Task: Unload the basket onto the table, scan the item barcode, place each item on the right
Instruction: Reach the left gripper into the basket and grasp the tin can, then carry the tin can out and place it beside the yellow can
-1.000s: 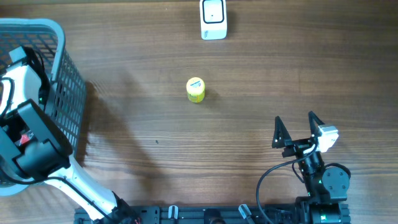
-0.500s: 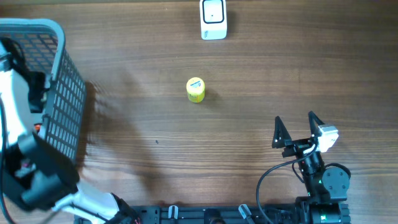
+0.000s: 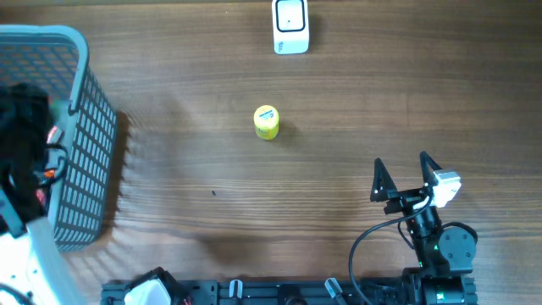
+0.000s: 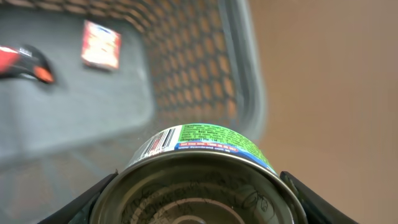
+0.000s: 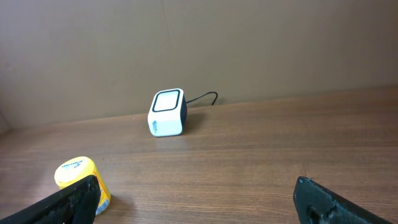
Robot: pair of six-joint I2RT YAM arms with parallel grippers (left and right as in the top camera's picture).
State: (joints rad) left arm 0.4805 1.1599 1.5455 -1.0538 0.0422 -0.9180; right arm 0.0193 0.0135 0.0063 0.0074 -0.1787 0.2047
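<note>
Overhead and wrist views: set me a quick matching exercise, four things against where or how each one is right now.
Things:
1. can
2. yellow jar
3. scanner
4. right end effector

Place or state:
A. open, holding nothing
B. at the far edge of the table
C. gripped in the left end effector
D. standing alone at mid-table

Pairs: 1-C, 2-D, 3-B, 4-A.
</note>
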